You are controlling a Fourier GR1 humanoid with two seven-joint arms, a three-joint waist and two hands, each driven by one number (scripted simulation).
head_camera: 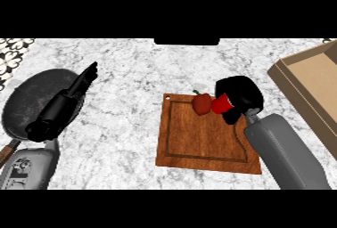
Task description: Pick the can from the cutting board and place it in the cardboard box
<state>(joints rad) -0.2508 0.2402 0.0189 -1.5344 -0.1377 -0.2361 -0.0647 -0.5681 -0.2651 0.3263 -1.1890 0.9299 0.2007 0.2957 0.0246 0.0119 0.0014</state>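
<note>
On the wooden cutting board (204,138), our right hand (240,95) is curling round the red can (222,104).

We are seeing a rectangular, grooved board lying flat on the speckled marble counter (132,133), with a red bell pepper (202,103) resting just beside the can. Our left hand (69,104) is holding its fingers straight and grasping nothing, over a dark round pan (30,100). At right, the cardboard box (309,89) is showing a bare tan interior.

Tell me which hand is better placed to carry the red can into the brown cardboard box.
The right hand. Its fingers already curl round the red can over the wooden cutting board, and the brown cardboard box lies on that same side. The left hand hangs over the dark pan, far away.
</note>
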